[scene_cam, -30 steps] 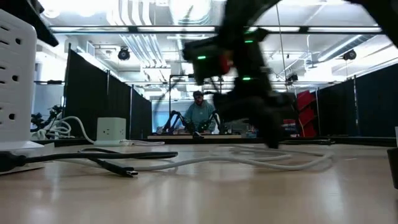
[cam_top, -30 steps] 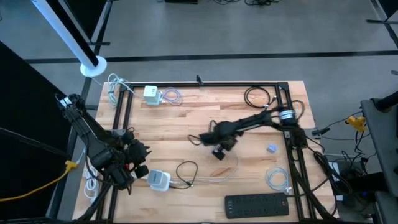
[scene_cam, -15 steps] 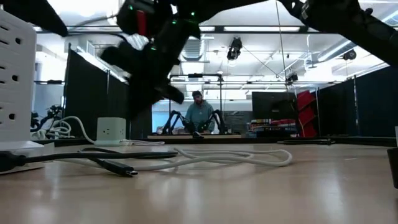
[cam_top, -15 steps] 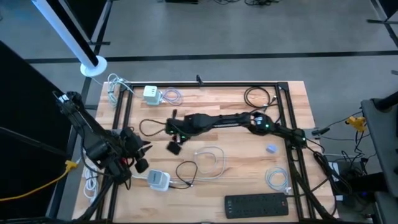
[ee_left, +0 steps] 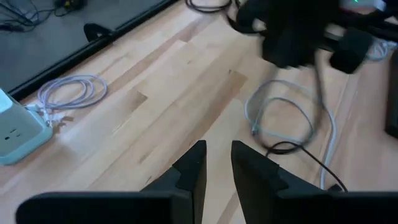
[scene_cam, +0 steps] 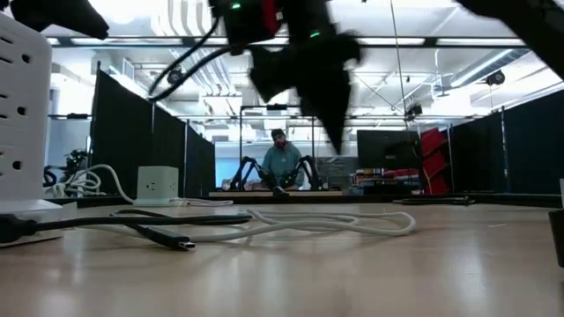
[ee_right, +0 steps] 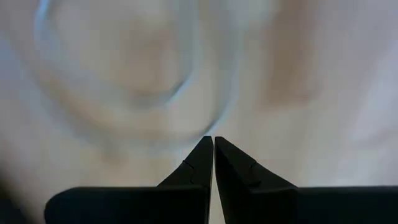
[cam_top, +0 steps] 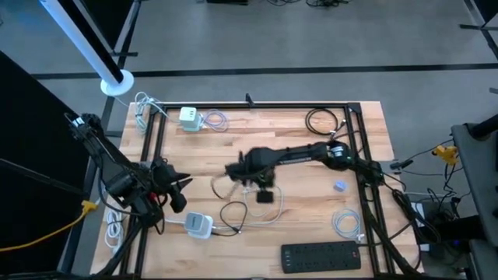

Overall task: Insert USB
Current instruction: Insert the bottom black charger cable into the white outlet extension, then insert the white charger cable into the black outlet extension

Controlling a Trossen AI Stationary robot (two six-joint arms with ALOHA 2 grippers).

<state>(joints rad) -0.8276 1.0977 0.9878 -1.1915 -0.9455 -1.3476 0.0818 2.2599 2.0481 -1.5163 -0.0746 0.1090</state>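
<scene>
Low view: USB plug (scene_cam: 182,244) on its dark cable lying free nearest on the desk (scene_cam: 370,264), white cable (scene_cam: 352,224) looped behind. Right gripper (cam_top: 231,169) mid-desk above the loops, jaws clenched on nothing; left gripper (ee_left: 216,163) waiting near the charger (cam_top: 199,225), jaws slightly parted. Still at the reach stage; next, opening over the plug.

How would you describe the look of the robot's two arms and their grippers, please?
Both arms are dark, nearly black, slim jointed links. The right arm carries a silver ring at one joint, and in the low view small green and red lights glow on its wrist. The left gripper and right gripper each have two dark, wedge-shaped fingers tapering to points. Black cabling runs along the left arm.
</scene>
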